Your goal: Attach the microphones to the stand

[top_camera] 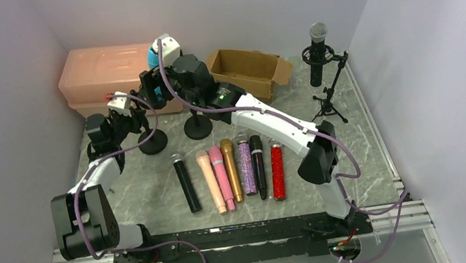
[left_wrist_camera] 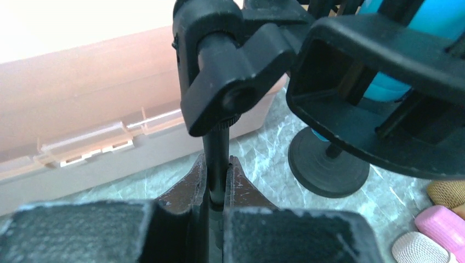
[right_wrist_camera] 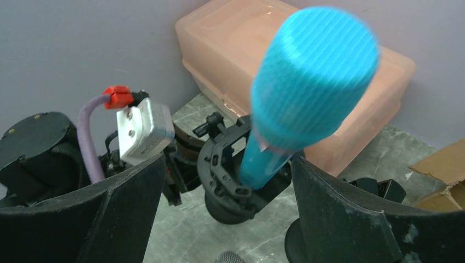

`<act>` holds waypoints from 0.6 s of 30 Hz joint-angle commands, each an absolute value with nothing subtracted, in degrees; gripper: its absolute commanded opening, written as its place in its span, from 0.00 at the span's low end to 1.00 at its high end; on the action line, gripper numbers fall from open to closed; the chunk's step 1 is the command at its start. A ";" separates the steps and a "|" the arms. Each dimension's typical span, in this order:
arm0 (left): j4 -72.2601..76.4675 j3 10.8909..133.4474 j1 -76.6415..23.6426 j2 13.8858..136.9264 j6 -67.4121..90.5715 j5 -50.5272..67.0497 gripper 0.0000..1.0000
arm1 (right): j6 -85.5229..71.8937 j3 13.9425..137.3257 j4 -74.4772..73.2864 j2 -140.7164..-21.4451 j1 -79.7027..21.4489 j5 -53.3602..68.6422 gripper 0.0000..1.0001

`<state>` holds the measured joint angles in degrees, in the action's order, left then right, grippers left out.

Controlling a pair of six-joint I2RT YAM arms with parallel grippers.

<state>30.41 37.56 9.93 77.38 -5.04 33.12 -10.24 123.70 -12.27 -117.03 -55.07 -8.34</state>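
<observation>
Reaching across to the back-left corner, your white-and-black right arm [top_camera: 269,123] holds the right gripper [right_wrist_camera: 227,175] with jaws wide, one finger on either side of the teal foam-headed stick microphone [right_wrist_camera: 307,82]. Your left arm [top_camera: 98,171] is folded low, and the left gripper [left_wrist_camera: 218,178] is pinched narrow on a thin black stand rod [left_wrist_camera: 213,148]. The teal microphone sits tilted in a black plastic clip [right_wrist_camera: 211,164]

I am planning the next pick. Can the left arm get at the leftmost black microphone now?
Probably not yet. The left gripper is shut on a stand pole, so it would have to release that first. The leftmost black microphone itself lies uncovered, with nothing over it.
</observation>
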 commanded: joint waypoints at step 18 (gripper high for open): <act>13.50 35.23 11.32 78.22 -5.46 28.37 0.49 | -10.19 122.67 -11.51 -114.31 -53.66 -8.34 0.86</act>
<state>20.62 37.06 10.81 78.65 -4.75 29.98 -10.26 124.42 -13.43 -117.54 -54.37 -7.77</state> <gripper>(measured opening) 0.468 0.866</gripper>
